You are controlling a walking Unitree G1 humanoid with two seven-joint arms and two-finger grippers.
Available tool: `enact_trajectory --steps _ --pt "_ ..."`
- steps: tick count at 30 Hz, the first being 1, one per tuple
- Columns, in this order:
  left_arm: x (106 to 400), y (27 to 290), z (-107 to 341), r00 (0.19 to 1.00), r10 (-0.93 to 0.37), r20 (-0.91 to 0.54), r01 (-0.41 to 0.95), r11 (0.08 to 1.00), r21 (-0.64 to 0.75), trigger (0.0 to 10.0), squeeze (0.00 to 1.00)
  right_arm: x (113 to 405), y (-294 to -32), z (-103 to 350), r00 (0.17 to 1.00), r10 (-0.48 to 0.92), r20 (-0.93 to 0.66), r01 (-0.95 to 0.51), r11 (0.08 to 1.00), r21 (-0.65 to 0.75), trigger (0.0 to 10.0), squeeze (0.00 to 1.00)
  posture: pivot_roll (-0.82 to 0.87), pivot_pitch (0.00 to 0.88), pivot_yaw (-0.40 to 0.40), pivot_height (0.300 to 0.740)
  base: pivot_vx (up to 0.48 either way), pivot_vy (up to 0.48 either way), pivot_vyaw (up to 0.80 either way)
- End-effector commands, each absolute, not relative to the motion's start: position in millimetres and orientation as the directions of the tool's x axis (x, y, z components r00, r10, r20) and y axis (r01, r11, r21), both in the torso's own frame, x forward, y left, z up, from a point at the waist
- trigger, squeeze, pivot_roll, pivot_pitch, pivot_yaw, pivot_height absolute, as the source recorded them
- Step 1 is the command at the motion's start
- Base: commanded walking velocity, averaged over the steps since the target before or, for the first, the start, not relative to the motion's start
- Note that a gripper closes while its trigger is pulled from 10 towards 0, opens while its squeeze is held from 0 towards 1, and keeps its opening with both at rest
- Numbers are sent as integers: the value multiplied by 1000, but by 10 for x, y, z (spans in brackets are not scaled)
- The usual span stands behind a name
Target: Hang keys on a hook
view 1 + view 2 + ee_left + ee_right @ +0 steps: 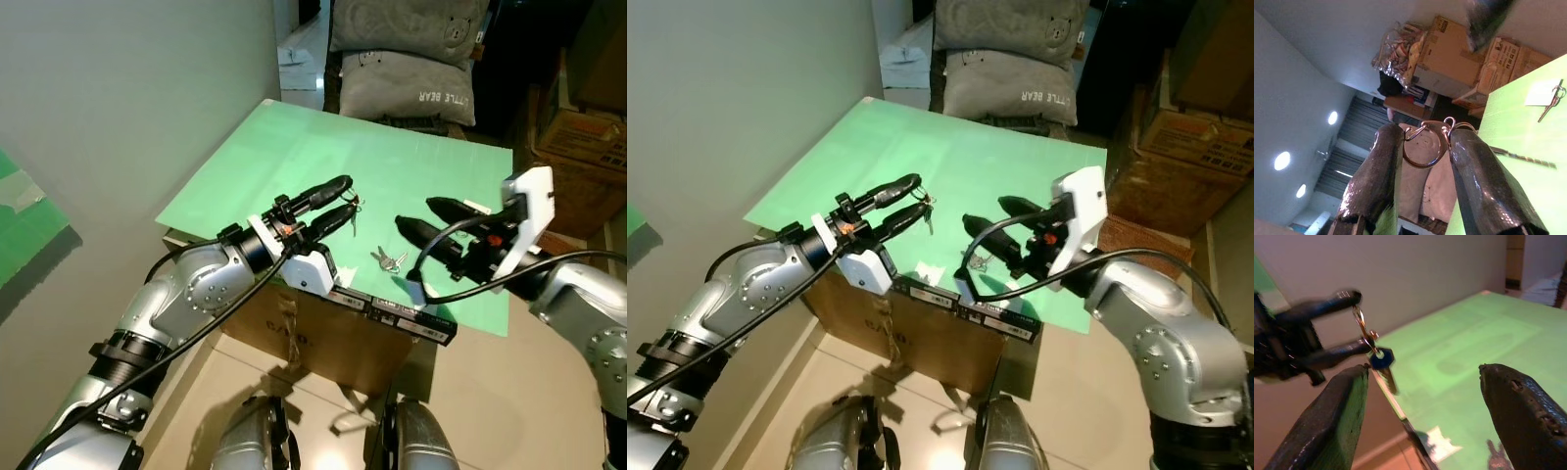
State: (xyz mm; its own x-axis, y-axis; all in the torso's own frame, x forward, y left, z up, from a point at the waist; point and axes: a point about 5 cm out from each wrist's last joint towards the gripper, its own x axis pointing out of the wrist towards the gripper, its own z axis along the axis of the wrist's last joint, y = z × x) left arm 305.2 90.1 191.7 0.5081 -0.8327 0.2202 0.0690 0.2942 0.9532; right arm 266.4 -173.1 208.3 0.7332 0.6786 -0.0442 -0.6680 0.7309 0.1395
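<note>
Table: green mat (294, 157) is laid on a cardboard box (333, 338).
Left gripper (345, 203): key ring with a blue key (1382, 358) is clamped, raised above the mat.
Right gripper (417, 217): fingers are held apart, near more keys (389, 259) on the mat.

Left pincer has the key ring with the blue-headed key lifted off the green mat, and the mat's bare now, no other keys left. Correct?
Not quite. The left pincer does hold the key ring above the green mat, but a second set of keys lies on it, per the left eye view.

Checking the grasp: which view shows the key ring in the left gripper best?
Left wrist view: the key ring spans both fingers of the left gripper, close up. Right wrist view shows it blurred, blue-headed key hanging. Eye views show it tiny.
</note>
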Motion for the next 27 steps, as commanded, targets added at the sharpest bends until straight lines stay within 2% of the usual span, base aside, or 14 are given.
enact_trajectory --steps 1,13,27 --pt "3013 863 1876 488 -846 216 58 278 959 0 0 2668 -1649 2152 733 680 -17 -677 731 79 10000 0 -191 97 61 661 0 0 0" --pt "3009 824 1798 483 -847 222 24 266 964 0 0 2626 -1443 2257 703 711 13 -711 703 -25 10000 0 -191 95 63 661 0 0 0" --pt "2988 771 1775 464 -855 232 15 270 963 0 0 2685 -1418 2157 725 689 -3 -689 725 -26 10000 0 -188 92 63 661 0 0 0"
